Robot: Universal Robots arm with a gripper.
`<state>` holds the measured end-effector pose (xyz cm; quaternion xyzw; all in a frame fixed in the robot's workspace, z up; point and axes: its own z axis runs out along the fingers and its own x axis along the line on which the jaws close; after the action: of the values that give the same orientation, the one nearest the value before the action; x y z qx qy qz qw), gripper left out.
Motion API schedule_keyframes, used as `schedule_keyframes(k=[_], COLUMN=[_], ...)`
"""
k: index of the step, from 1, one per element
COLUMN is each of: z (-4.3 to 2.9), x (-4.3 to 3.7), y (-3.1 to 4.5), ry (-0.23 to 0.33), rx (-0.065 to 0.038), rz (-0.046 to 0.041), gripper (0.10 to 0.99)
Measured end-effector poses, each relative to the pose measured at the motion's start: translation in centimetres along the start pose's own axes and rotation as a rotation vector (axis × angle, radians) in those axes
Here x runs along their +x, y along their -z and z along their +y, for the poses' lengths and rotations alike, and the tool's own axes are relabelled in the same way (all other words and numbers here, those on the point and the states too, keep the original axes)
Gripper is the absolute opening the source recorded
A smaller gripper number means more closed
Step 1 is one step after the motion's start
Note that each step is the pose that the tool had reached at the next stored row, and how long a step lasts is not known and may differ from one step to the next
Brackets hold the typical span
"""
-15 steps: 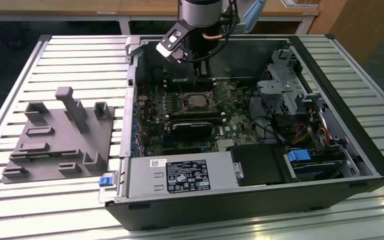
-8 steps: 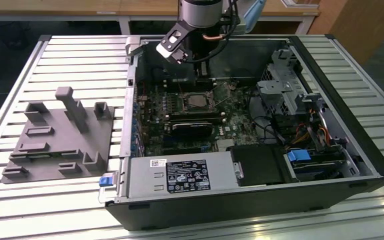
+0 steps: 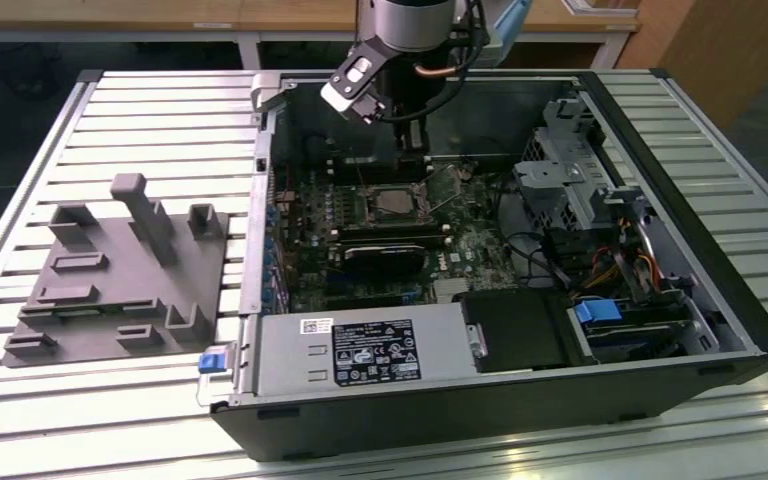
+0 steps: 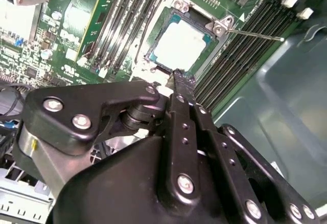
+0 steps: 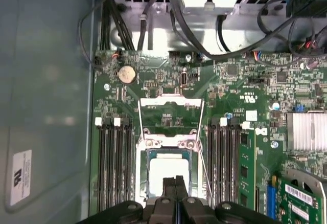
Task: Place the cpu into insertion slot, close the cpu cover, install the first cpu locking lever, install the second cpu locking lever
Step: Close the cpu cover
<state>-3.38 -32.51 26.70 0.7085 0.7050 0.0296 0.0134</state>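
Claw point(image 5: 176, 179) is pressed together, w/ nothing pinched btwn its fingers. In both wrist views the tip hangs over one edge of the cpu point(image 5: 166, 173); can't tell if it touches. The cpu sits flat in the insertion slot point(image 5: 168, 154), pale face up. The cpu cover point(image 5: 171, 101) is flipped open, lying back over the green board beyond the slot. A thin locking lever point(image 4: 255, 34) sticks out free beside the slot. Exterior view: the arm reaches down into the open PC case point(image 3: 704, 300) on the slatted desk point(image 3: 131, 100).

Arm point(image 3: 408, 22) pointing straight down, fingers point(image 5: 169, 187) pressed together, tips lowest
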Motion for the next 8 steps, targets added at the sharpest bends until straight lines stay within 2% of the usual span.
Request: schedule_keyframes(k=[3,8], z=[0.31,1.77], x=[0.01,0.01], y=[0.05,-0.04], ry=[0.000,0.000], rx=[0.001,0.005], rz=[0.0003,0.0002], gripper=[0.106,0.106])
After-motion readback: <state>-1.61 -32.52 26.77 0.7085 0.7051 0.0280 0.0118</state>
